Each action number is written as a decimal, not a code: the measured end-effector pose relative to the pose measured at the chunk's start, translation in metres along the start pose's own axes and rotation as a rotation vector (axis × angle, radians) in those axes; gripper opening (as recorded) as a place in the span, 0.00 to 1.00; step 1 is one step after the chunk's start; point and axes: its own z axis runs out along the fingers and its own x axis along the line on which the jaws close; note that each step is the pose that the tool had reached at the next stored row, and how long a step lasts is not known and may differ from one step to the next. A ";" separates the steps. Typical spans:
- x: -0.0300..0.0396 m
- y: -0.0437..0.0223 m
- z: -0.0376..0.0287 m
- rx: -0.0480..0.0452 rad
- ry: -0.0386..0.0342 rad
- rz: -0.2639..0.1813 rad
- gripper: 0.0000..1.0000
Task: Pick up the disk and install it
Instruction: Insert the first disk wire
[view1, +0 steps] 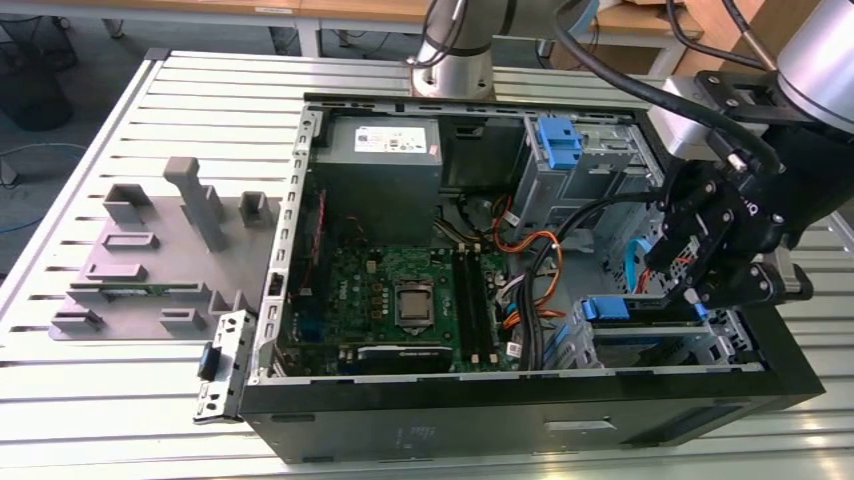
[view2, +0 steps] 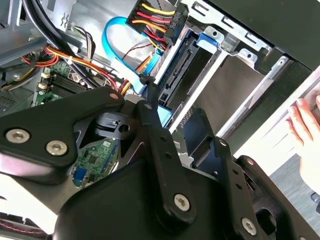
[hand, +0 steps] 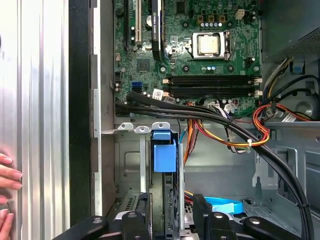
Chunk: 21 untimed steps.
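Note:
The disk (hand: 164, 200) stands on edge in the drive cage (hand: 127, 165) at the front corner of the open computer case. Its blue plastic tab (hand: 164, 156) points toward the motherboard. In the exterior view that tab (view1: 607, 308) shows at the cage on the exterior view's right, and my gripper (view1: 711, 292) hangs just above it. My gripper (hand: 171, 205) straddles the disk with one finger on each side. A gap shows beside one finger (hand: 202, 210), so it looks open. In the second wrist view the disk's connector edge (view2: 181, 67) sits in the cage beyond the black linkage (view2: 155, 145).
Black, orange and blue cables (hand: 235, 130) run beside the cage. The motherboard (view1: 400, 290) fills the case floor, with a power-supply box (view1: 380, 150) at the back. A person's hand (hand: 7, 175) is at the metal table beside the case. A grey fixture (view1: 160, 250) stands on the table at the exterior view's left.

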 end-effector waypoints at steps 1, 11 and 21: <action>0.0000 0.0000 -0.0009 0.0000 0.0003 0.000 0.48; -0.0039 0.0002 -0.0083 0.0000 0.0004 0.000 0.48; -0.0116 0.0002 -0.0053 0.0000 0.0016 0.000 0.48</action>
